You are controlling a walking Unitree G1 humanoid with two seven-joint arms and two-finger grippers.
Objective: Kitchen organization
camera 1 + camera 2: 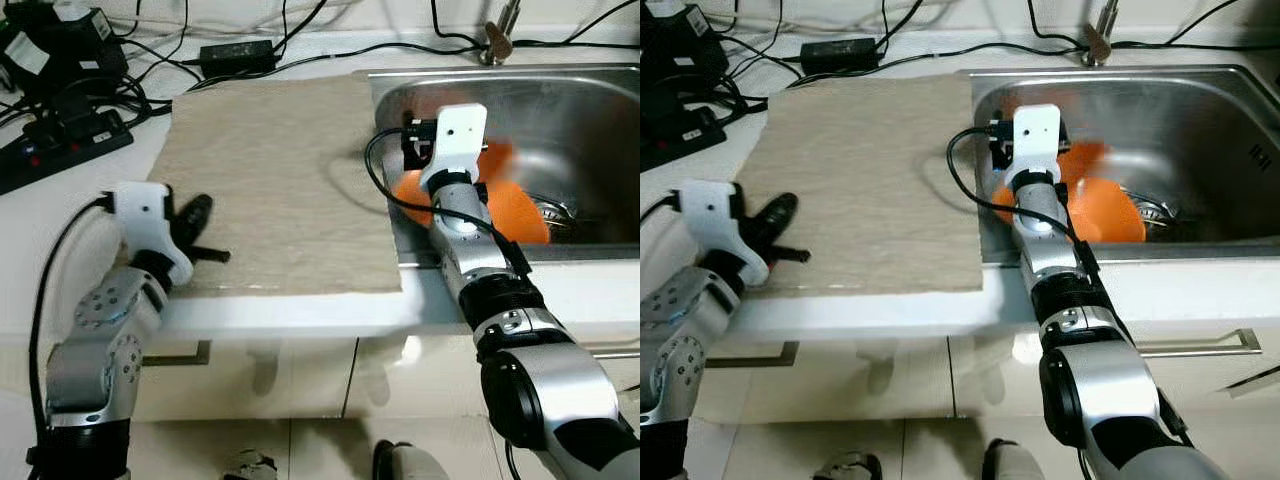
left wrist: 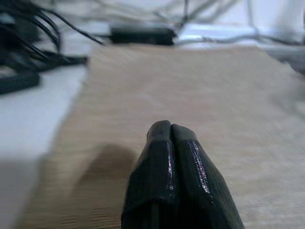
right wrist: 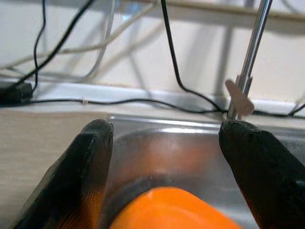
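Observation:
An orange bowl-like object (image 1: 515, 210) lies in the steel sink (image 1: 590, 110) near its left wall. My right gripper (image 3: 167, 143) hangs open just above the orange object (image 3: 171, 210), and nothing is between its fingers (image 3: 90, 157). The right arm's white wrist mount (image 1: 455, 140) stands over the sink's left side. My left gripper (image 1: 198, 215) is shut and holds nothing. It hovers low over the front left corner of a beige mat (image 1: 270, 180) on the counter, and its black fingertips (image 2: 170, 131) are pressed together.
A faucet (image 1: 497, 40) rises behind the sink. A power strip (image 1: 60, 145), a black adapter (image 1: 238, 55) and tangled cables lie along the back left of the counter. The sink drain (image 1: 552, 210) is beside the orange object. Cabinet fronts sit below the counter's front edge.

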